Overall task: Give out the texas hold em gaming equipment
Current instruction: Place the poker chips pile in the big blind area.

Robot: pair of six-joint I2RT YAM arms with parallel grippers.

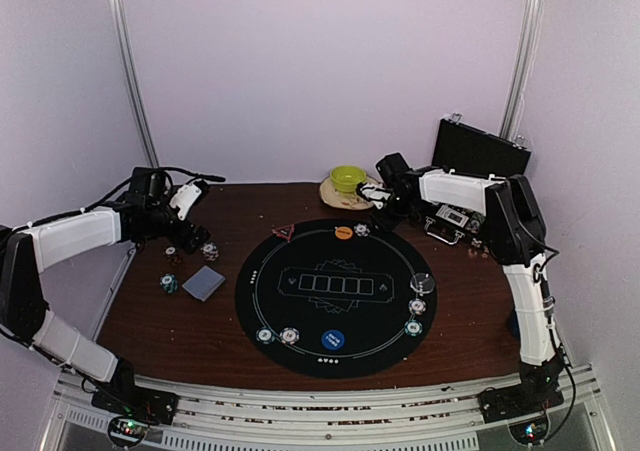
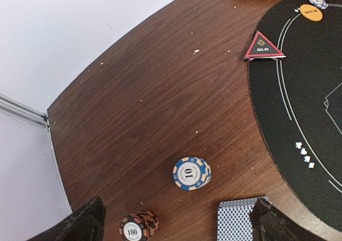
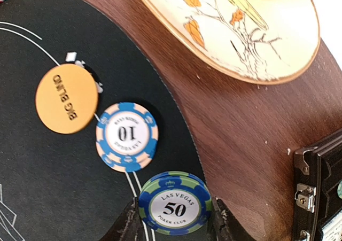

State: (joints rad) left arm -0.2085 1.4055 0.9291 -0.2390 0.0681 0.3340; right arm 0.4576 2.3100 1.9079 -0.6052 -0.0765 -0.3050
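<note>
The blue-and-green 50 chip (image 3: 175, 203) is pinched by the right gripper (image 3: 176, 220) at the far rim of the black mat (image 3: 32, 187). It lies just beside a 10 chip (image 3: 127, 137) and the orange Big Blind disc (image 3: 67, 98), near the painted plate (image 3: 240, 43). At the left, the left gripper (image 2: 179, 224) hangs spread wide over the surface (image 2: 149, 107), above a 100 chip stack (image 2: 139, 226) and the cards (image 2: 238, 219).
</note>
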